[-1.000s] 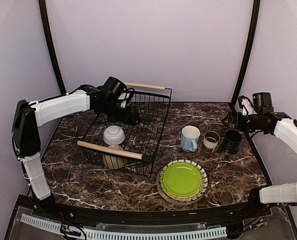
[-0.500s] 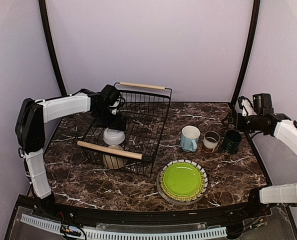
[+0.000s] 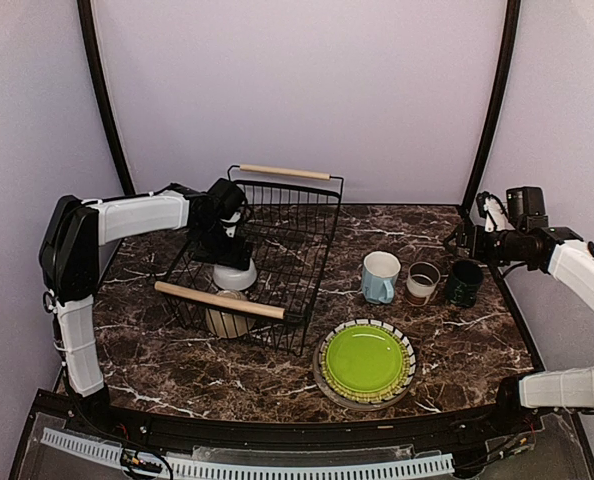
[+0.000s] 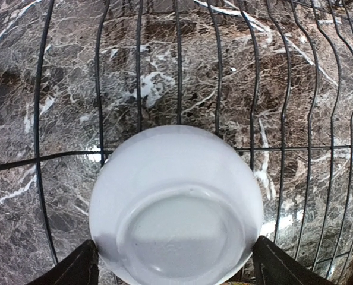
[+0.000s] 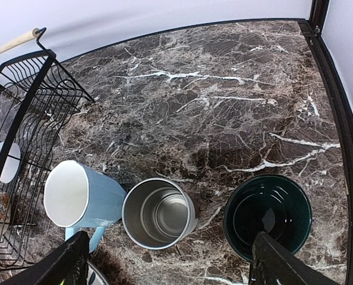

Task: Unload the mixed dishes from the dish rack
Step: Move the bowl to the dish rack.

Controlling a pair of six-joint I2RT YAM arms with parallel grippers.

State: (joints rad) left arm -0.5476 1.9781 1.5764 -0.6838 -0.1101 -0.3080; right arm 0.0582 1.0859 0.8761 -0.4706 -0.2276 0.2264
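The black wire dish rack (image 3: 317, 250) stands at the left. In it a white bowl (image 3: 234, 273) lies upside down, with a cream bowl (image 3: 227, 320) just nearer, under the near wooden handle. My left gripper (image 3: 228, 250) hangs right over the white bowl (image 4: 176, 202), open, with a fingertip (image 4: 75, 270) at each side of the bowl. The light blue mug (image 3: 380, 276), brown-white cup (image 3: 422, 283) and dark green mug (image 3: 464, 283) stand in a row on the table. My right gripper (image 3: 464, 240) hovers open and empty behind them. The cup (image 5: 158, 214) and dark green mug (image 5: 268, 214) stand below and in front of its fingers.
A lime-green plate (image 3: 364, 360) lies on the striped plate (image 3: 409, 350) at the front, right of the rack. The rack's near handle (image 3: 220, 300) and far handle (image 3: 288, 172) stick up. The rack's corner (image 5: 22, 113) shows in the right wrist view.
My left gripper has moved left from over the rack's middle toward the near side and down over the white bowl. The right arm has not moved.
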